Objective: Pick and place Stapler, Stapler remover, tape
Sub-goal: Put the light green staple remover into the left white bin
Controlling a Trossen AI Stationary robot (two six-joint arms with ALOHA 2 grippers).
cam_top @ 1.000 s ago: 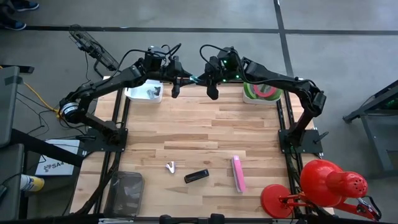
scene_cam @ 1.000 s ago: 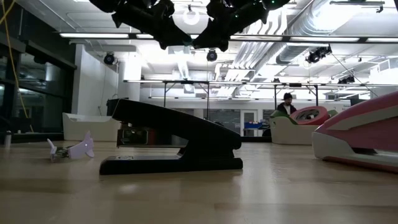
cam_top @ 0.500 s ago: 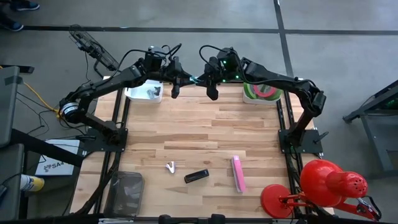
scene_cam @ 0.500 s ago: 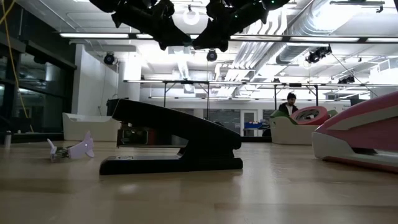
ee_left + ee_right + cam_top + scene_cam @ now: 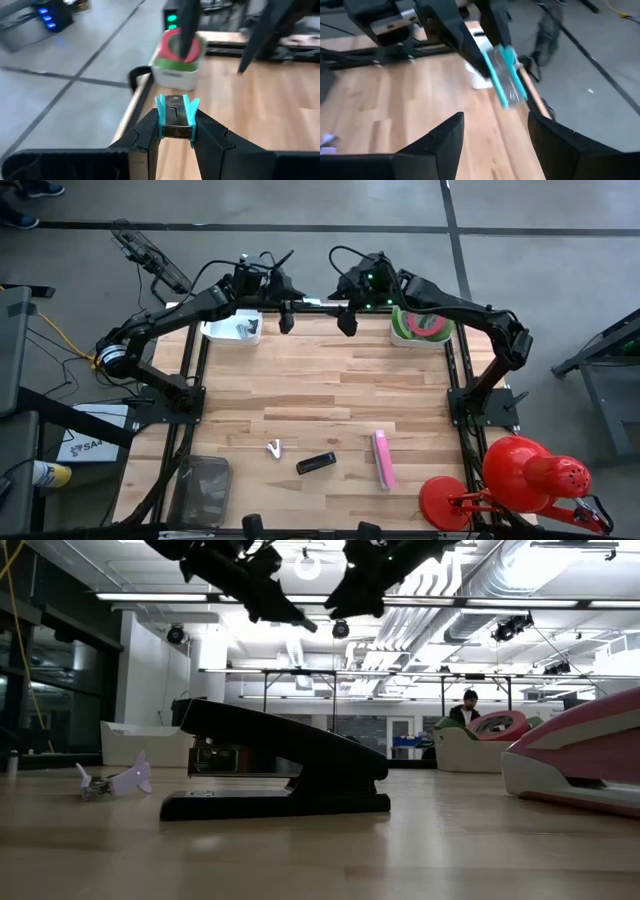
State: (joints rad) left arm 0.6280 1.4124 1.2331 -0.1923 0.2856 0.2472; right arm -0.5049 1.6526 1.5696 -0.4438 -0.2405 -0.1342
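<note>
My left gripper [image 5: 175,134] is shut on a small teal-and-metal tool [image 5: 175,116], high above the table's far edge. Whether it is a stapler or a staple remover I cannot tell. My right gripper [image 5: 495,131] stands open just to its right, fingers apart on either side of the tool's free end [image 5: 506,80] and clear of it. Near the front edge lie a pale staple remover [image 5: 274,448], a black stapler [image 5: 316,463] and a pink stapler [image 5: 383,460], each flat on the wood. Tape rolls fill the far right bin [image 5: 420,328]. My left gripper pinches one end of the teal tool [image 5: 175,131] between its two fingers. The tool's teal sides lie against the finger pads, and the rest sticks out past the fingertips. The fingers slant slightly down toward the table's right. The tool is lifted clear.
A white bin [image 5: 232,330] with a small item inside stands at the far left corner. A red desk lamp [image 5: 520,475] stands at the near right and a dark pouch [image 5: 205,485] at the near left. Bare wood lies between the arms and the near items.
My right gripper has opened, let go of the teal tool and drawn back a little toward the table's right. The left gripper keeps the tool and has swung it slightly, so its free end now points more toward the right arm.
</note>
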